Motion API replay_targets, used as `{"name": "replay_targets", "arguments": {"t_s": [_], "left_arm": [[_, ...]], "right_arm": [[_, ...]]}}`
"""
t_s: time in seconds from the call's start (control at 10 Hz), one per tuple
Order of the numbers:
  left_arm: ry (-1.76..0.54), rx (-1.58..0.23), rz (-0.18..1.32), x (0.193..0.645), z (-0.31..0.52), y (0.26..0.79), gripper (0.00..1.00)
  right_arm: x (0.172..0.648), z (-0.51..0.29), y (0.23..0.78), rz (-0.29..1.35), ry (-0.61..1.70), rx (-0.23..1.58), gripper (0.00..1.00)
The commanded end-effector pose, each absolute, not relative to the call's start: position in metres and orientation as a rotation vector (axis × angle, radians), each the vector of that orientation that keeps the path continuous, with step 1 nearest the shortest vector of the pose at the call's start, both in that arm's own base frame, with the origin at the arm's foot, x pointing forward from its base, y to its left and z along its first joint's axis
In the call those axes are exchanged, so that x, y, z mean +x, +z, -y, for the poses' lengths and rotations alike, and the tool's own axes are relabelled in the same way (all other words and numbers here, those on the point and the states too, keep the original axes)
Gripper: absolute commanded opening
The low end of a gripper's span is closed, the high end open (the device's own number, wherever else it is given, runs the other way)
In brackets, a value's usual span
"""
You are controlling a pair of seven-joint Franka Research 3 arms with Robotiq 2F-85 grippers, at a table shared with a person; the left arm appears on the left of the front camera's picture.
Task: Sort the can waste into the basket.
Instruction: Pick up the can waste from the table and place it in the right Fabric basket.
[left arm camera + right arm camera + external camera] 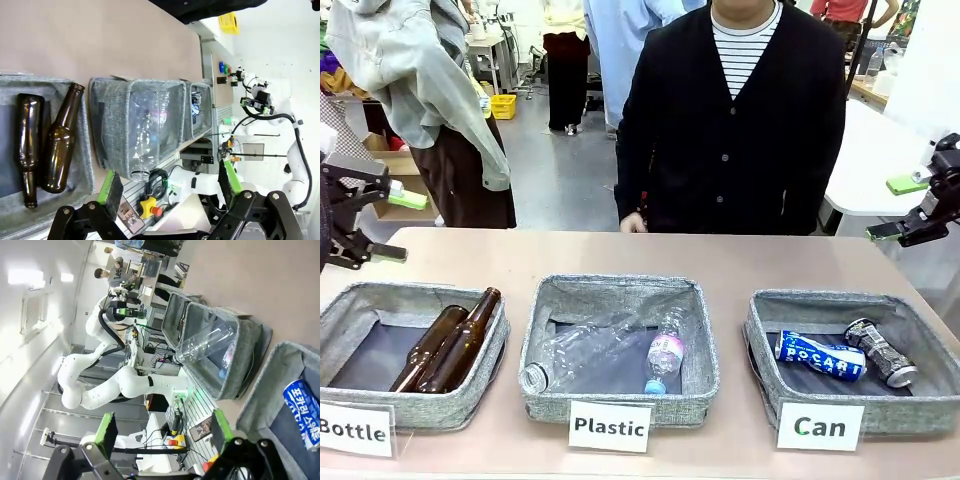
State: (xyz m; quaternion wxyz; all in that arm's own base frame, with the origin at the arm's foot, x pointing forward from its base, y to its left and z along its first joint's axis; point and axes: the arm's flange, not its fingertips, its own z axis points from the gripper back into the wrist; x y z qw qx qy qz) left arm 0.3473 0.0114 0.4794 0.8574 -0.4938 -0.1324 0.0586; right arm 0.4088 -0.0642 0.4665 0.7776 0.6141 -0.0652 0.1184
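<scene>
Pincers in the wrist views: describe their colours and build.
The left pincer has black linked metal fingers with bright green pads. The right pincer is built alike: black linkage and green pads, on a white, rounded-jointed arm.

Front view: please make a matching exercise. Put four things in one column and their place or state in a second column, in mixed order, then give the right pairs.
Things:
1. blue can
2. brown bottles
3. clear plastic bottles
4. left gripper

Places or states:
A. open, above the table's left edge
B. in the middle basket
C. in the basket marked "Can"
D. in the basket marked "Bottle"

Pairs: 1-C, 2-D, 3-B, 4-A
</scene>
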Motion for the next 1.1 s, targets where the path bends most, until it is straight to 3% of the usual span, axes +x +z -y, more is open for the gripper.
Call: {"name": "replay_targets", "arguments": {"t_s": [0.0,1.0], "left_arm": [[0.132,-1.006,0.286,0.3453,-0.0112,0.4843,1.0],[0.132,-1.006,0.286,0.3453,-0.0112,0.4843,1.0]], "right_arm": [[0.4071,0.0649,0.465,0.155,0.27,1.312,1.0],[0.4071,0.0649,0.465,0.155,0.27,1.312,1.0]]}}
